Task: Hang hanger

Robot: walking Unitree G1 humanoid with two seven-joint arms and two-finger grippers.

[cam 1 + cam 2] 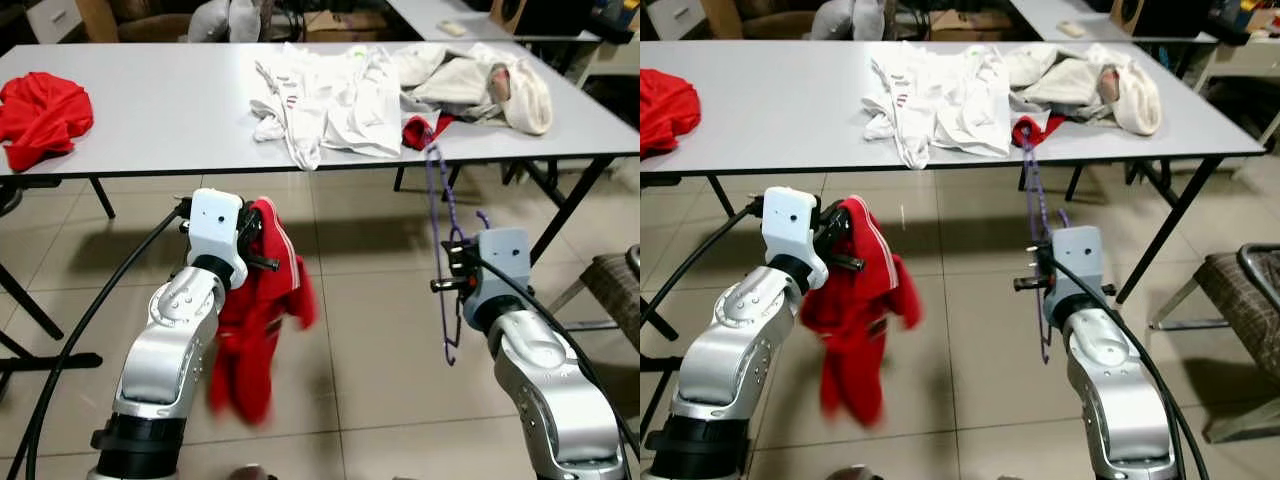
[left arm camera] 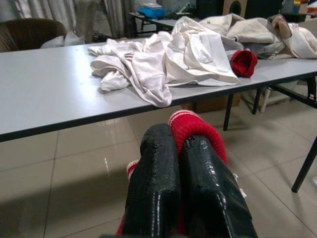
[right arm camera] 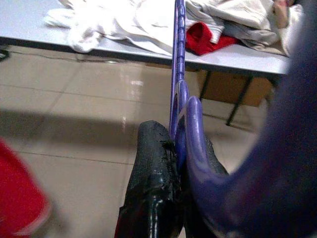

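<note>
Nearest the camera, both silver arms reach forward and up from the bottom of the scene, bent at the elbow, over a tiled floor point(image 1: 370, 330). The left gripper point(image 2: 181, 148) is raised on the left, its two black fingers point(image 2: 153, 183) pressed together on a red garment point(image 1: 255, 320). The garment has white stripes along one edge and hangs down limp from the grip, its lower part dangling beside the left forearm, well above the floor.

On the right, the right gripper point(image 3: 173, 144) is held at about the same height, wrist pointing forward toward the table. Its fingers are closed on a purple hanger point(image 1: 445, 250). The hanger stands nearly upright in the grip: its thin upper part rises toward the table edge, and its lower part drops below the wrist and ends in a curve. In the right wrist view a thick purple loop of the hanger curves close past the lens.

The two grippers are well apart, and the garment and hanger do not touch.

Farther off stands a long grey table point(image 1: 170, 110) on dark legs. A pile of white clothes point(image 1: 330, 100) lies right of its middle. Just right of it, a small red cloth point(image 1: 418, 130) sits at the near edge, with more cream clothes point(image 1: 490, 80) behind. At the far left of the table lies another red garment point(image 1: 40, 115). A chair point(image 1: 615, 290) shows at the right edge.
</note>
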